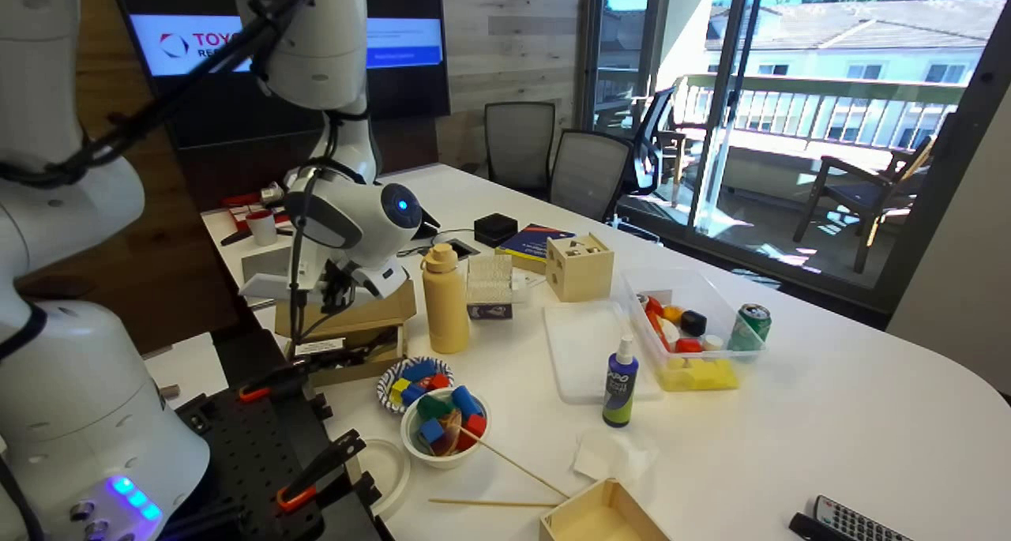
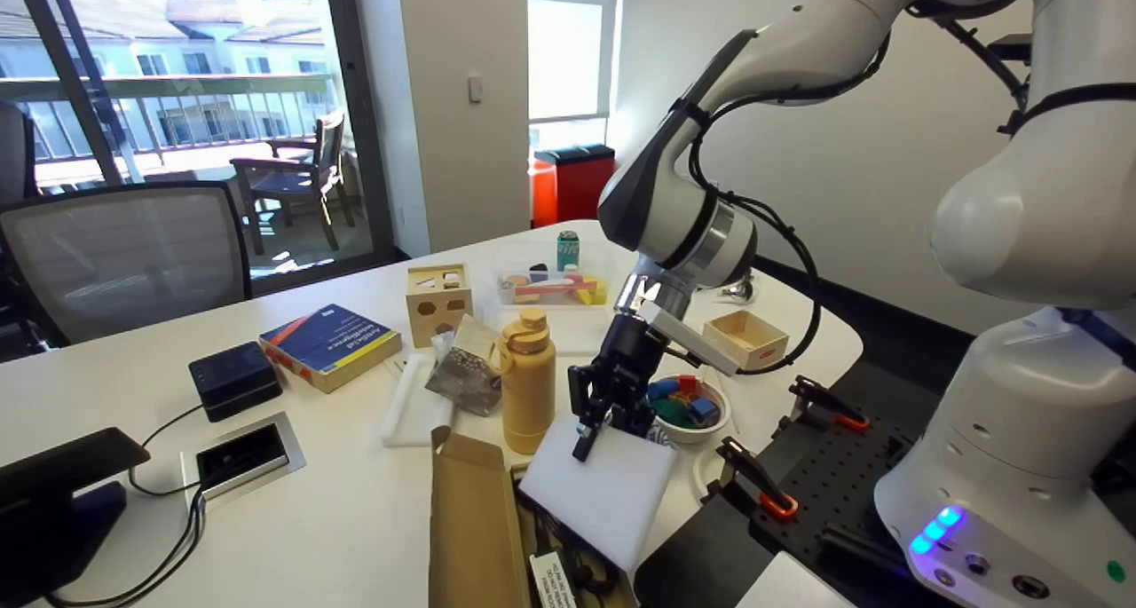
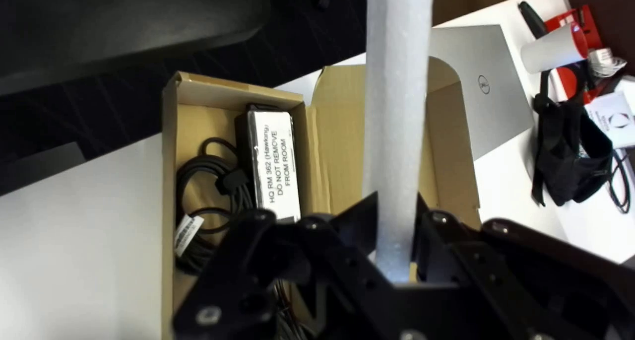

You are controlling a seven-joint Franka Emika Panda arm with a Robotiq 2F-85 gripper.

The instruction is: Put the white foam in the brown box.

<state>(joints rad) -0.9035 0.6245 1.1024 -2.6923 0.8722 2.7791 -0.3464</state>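
Note:
The white foam is a flat white slab (image 2: 603,493). It also shows at the left in an exterior view (image 1: 272,287) and edge-on in the wrist view (image 3: 397,106). My gripper (image 3: 398,193) is shut on it, one finger against each face; it also shows in an exterior view (image 2: 590,444). The slab is tilted above the brown box (image 2: 475,524), which lies open with its flap folded out. The box also shows in an exterior view (image 1: 367,310) and in the wrist view (image 3: 168,191). It holds black cables and a white-labelled black device (image 3: 273,166). The gripper hides its lower part.
A yellow bottle (image 1: 447,304) stands close beside the box. A patterned bowl (image 1: 387,383) and a white bowl (image 1: 442,460) of blocks are nearby. A grey laptop (image 3: 478,82) lies beyond the flap. Clamps (image 2: 754,475) stick up at the table edge.

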